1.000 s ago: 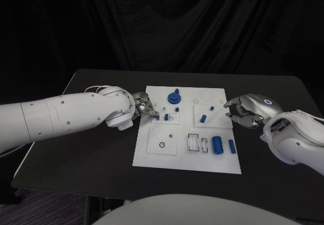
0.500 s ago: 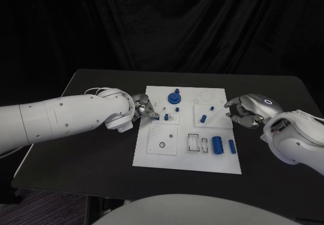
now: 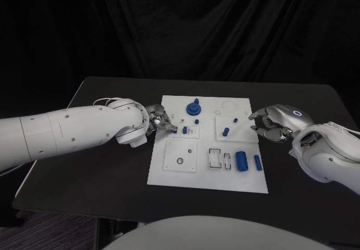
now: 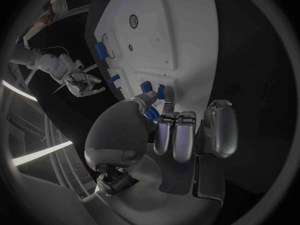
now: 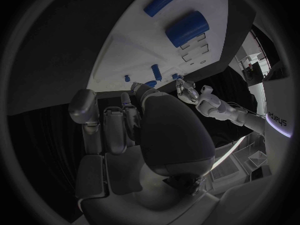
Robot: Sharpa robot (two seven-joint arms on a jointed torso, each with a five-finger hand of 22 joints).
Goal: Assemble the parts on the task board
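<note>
On the white rectangular task board (image 3: 206,172), small blue plastic parts (image 3: 241,160) lie in recesses.
My left hand (image 3: 161,121) pinches a small blue piece (image 4: 152,114); my right hand (image 3: 268,125) stays curled, empty.

The left hand (image 4: 169,135) pinched a small blue part (image 4: 152,114) at the white task board's (image 4: 181,30) edge.

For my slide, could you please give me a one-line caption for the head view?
Two white arms flank the white task board: left hand at its left edge near small blue parts, right hand beside its right edge.

Dim scene, black backdrop, bright white task board (image 3: 208,156), fisheye wrist views bending edges
</note>
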